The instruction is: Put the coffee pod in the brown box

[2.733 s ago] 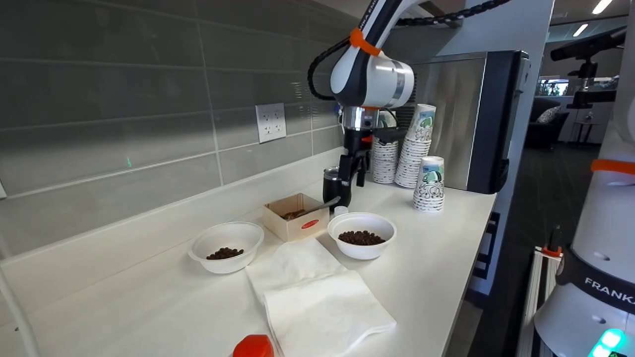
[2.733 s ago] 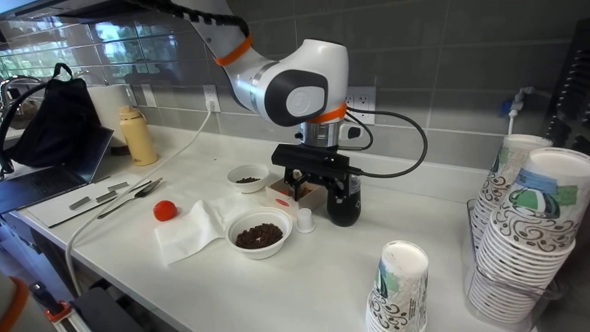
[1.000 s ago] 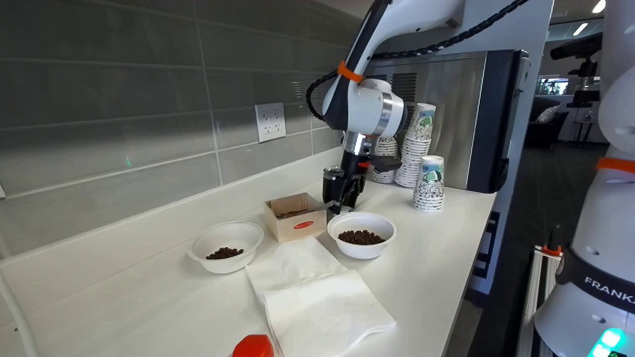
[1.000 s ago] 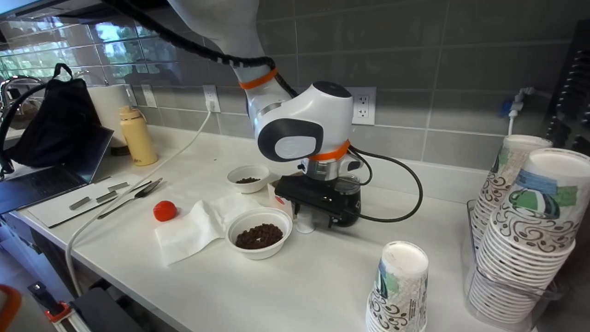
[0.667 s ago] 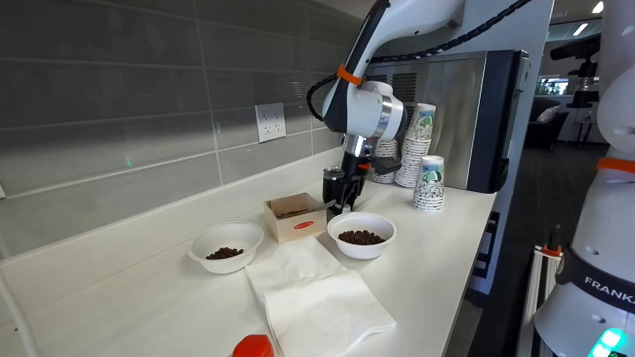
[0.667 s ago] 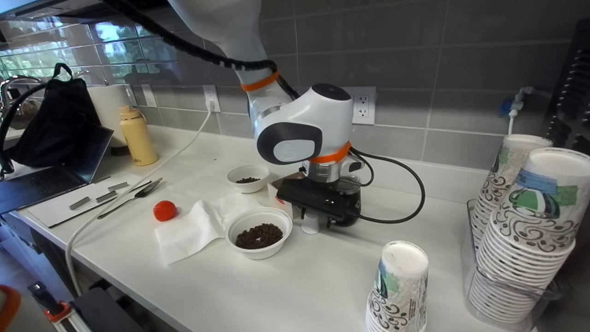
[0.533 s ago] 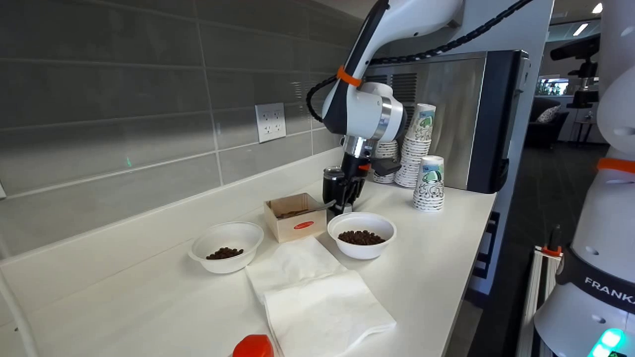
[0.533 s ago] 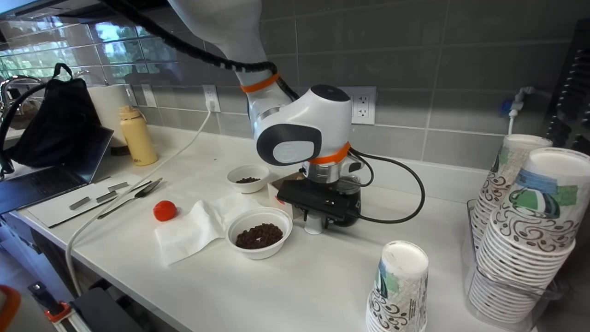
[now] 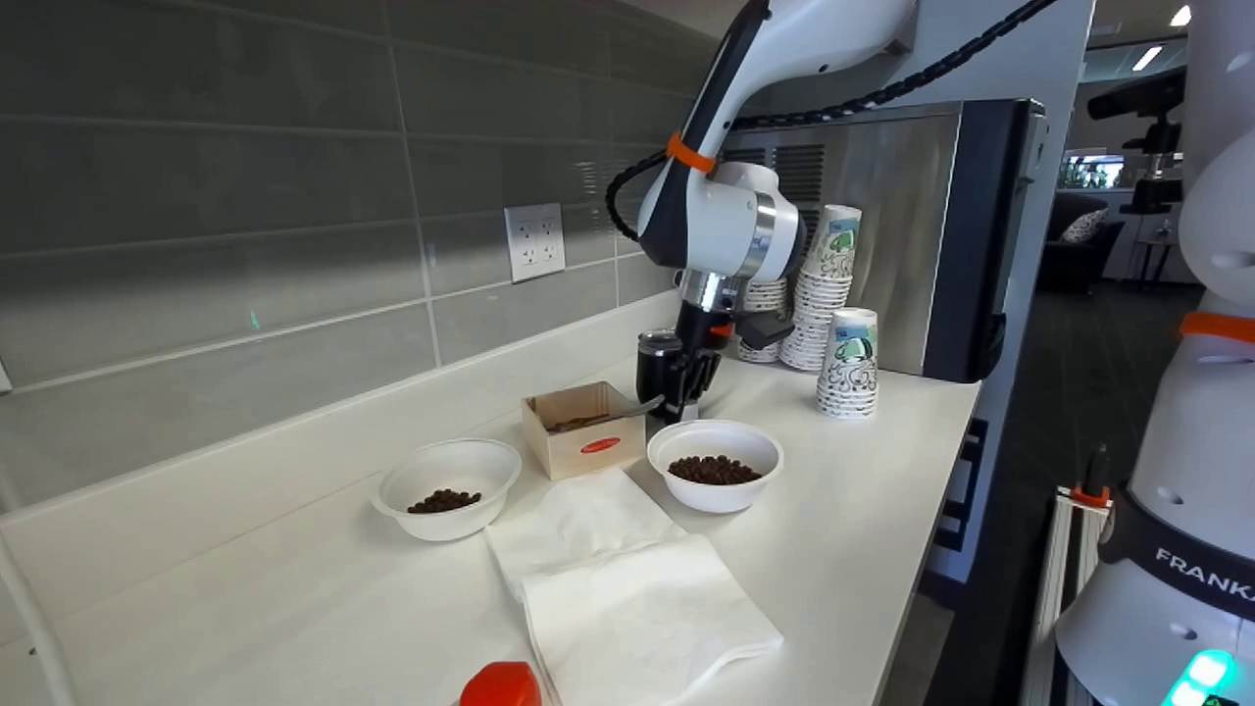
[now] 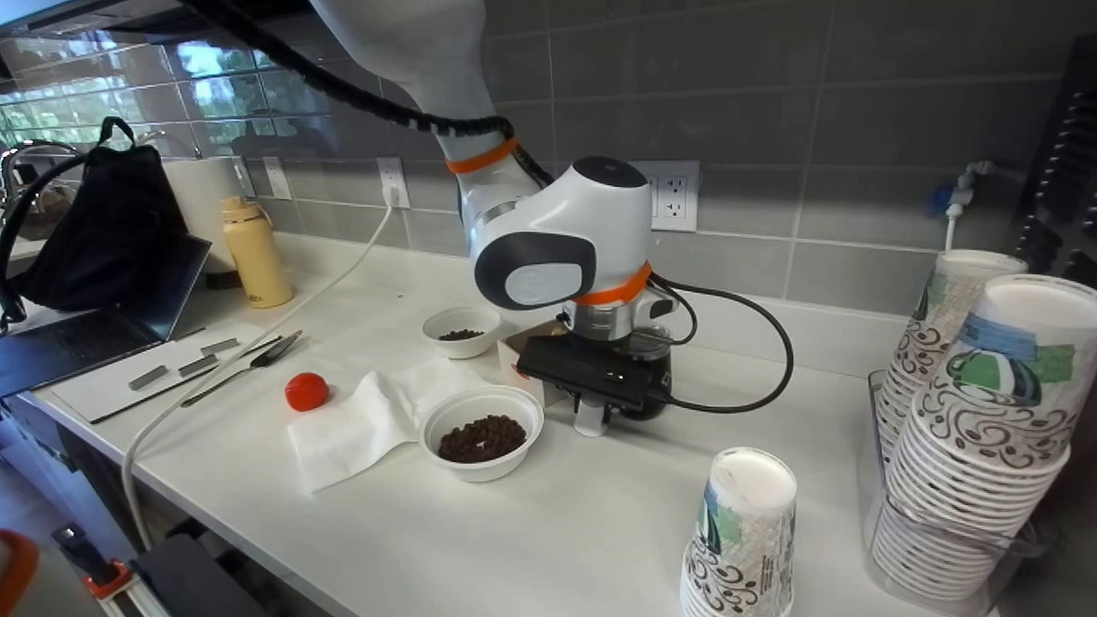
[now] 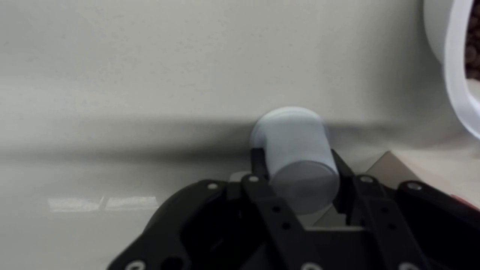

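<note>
The white coffee pod (image 11: 296,138) stands upright on the counter with its wider rim down. In the wrist view both black fingers of my gripper (image 11: 298,155) press against its sides, so the jaws are shut on it. An exterior view shows the pod's lower part (image 10: 590,420) under the gripper. Right beside the gripper is the brown box (image 9: 588,457), light tan with a red label and a spoon leaning over its edge. Part of the box (image 10: 529,386) is hidden behind the arm in an exterior view. Its corner (image 11: 392,168) appears close to a finger in the wrist view.
A black tumbler (image 9: 655,378) stands directly behind the gripper. White bowls with dark pellets (image 9: 714,495) (image 9: 441,525) flank the box, with napkins (image 9: 647,608) in front. Paper cup stacks (image 10: 746,531) stand farther along the counter, and a tiled wall (image 10: 754,248) runs behind.
My gripper has come down from above around the pod and its jaws have closed on it. The pod has shifted slightly, away from the nearby bowl. Earlier, the box turned a little.
</note>
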`<state>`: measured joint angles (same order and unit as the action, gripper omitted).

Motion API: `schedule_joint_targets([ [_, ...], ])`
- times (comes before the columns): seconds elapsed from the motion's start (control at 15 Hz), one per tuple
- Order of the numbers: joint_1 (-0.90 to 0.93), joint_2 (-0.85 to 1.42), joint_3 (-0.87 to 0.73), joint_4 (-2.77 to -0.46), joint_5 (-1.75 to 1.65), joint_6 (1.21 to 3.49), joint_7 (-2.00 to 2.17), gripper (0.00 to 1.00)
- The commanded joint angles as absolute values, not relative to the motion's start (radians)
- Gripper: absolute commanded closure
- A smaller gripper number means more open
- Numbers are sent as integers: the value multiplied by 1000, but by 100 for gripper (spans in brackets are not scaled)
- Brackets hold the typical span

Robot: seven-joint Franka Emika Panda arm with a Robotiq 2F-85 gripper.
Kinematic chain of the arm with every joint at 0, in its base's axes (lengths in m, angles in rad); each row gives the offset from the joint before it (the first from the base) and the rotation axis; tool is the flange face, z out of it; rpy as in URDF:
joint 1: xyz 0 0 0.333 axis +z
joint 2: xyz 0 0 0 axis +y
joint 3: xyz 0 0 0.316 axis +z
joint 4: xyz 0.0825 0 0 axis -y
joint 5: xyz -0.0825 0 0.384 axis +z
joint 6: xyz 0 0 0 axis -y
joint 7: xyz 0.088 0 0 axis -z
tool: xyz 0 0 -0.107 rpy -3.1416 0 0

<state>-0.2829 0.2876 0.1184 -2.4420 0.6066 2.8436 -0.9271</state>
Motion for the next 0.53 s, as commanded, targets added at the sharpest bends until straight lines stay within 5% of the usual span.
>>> schedule_joint_targets([
  [0.0,-266,200,98,-2516,592,2881,-890,84],
  [0.47,-238,53,99,-2598,555,2890,-837,84],
])
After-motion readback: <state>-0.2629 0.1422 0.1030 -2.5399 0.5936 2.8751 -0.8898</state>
